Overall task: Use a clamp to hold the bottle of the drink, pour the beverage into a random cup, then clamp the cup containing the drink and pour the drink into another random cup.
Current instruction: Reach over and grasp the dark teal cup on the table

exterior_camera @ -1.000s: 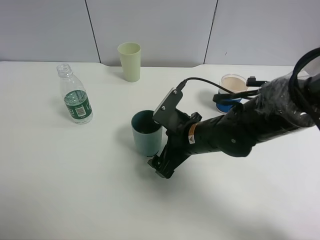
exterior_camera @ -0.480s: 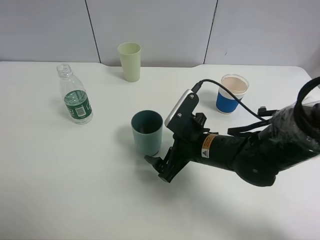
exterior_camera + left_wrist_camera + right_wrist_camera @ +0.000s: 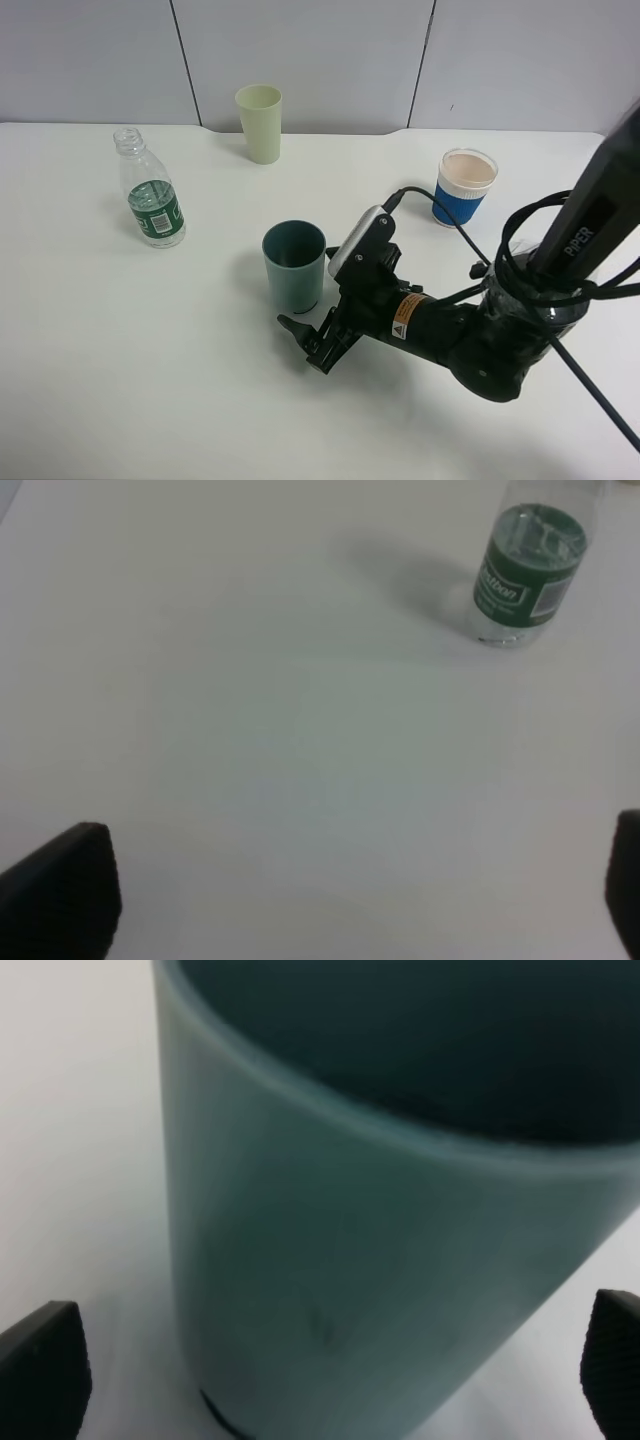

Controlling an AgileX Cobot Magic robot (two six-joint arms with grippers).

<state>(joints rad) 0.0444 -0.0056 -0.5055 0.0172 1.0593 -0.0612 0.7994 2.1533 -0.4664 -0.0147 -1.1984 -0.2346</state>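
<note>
Near the middle of the white table (image 3: 150,380), a plain teal cylindrical cup (image 3: 294,265) stands upright, its inside dark; whether it holds liquid cannot be told. Just beside its base, on the side nearer the camera, lies the black right gripper (image 3: 303,343), held low over the tabletop with its jaws spread wide and nothing between them; in the right wrist view this cup (image 3: 380,1260) fills the picture, and the two dark fingertips (image 3: 40,1365) sit wide of it on either side, neither touching its wall. Well off to the left stands a small clear capless plastic bottle with a green label (image 3: 150,200), upright; the left wrist view shows it (image 3: 525,575) far ahead of the left gripper (image 3: 345,890), whose jaws are wide apart over bare table, holding nothing. A pale yellow-green cup (image 3: 259,123) stands at the back by the wall; a white paper cup with a blue sleeve (image 3: 465,187) stands to the right, beyond the right arm's black cable (image 3: 440,215).
</note>
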